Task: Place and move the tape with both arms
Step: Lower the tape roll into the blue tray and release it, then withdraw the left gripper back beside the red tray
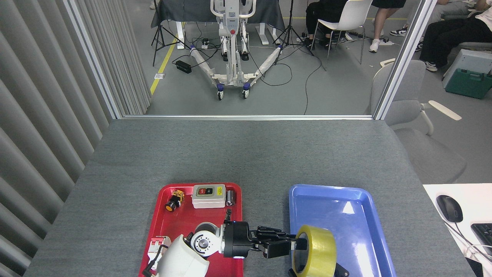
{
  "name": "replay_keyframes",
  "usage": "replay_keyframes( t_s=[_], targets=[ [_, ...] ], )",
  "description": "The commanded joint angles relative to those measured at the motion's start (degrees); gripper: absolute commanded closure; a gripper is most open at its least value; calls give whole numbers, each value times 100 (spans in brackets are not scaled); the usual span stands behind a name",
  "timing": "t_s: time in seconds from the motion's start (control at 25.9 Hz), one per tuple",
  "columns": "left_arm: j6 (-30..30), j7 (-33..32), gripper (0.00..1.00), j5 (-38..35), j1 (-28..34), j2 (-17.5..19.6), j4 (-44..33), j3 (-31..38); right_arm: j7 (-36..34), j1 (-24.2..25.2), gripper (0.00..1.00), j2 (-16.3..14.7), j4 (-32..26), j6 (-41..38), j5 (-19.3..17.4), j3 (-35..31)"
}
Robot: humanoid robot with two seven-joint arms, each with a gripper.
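Tape (316,252), the wide yellow roll, held on edge above the near-left part of the blue tray (361,215), its open core facing left toward the left gripper (296,245). Fingers of that gripper opening to let go of the roll's rim, one reaching into the core, the other hidden by the roll. Whether the roll's lower edge touches the tray floor: cannot tell, since the frame cuts it off.

Right gripper (340,271) barely in view just below and right of the roll, only a dark sliver at the bottom edge; open or closed cannot be told.

Left of the blue tray, well apart from the roll: the red tray (173,223) with a grey switch box (208,196), a small orange-capped button (172,204) and a dark cylinder (230,197) at its far end, a red-and-white clip (158,243) nearer.

Judged risks from here: a thin rim pinch on a smooth round roll, so likely to pivot or slip if swung fast. Released on edge, apt to roll along the tray or over its low lip. With the right gripper so close beneath, a collision or a knock to the roll during the handover, if the left one draws away without clearance.
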Motion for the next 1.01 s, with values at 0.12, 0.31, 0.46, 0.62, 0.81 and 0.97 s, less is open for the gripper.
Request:
replay_keyframes(
  t_s=[0.12,0.31,0.46,0.62,0.81,0.97],
  targets=[
    [24,366,1,280,-67,72,-10,716,62,14,94,-24,-2,0,0,7],
    [24,524,1,333,20,291,-10,1217,71,-4,100,-68,7,0,0,-81],
    [24,1657,1,228,556,678,-291,1489,150,-144,100,-42,7,0,-9,-564],
    [173,3398,3,-941,1154,1337,-1214,1489,352,-443,100,-60,86,0,-61,-1171],
    [2080,5120,2,-3323,2385,1618,-3060,1603,624,-751,100,-104,323,0,-61,-1962],
    [4067,5191,2,-5766,2912,1531,-3692,1155,862,-865,100,-104,552,0,-35,-2401]
  ],
)
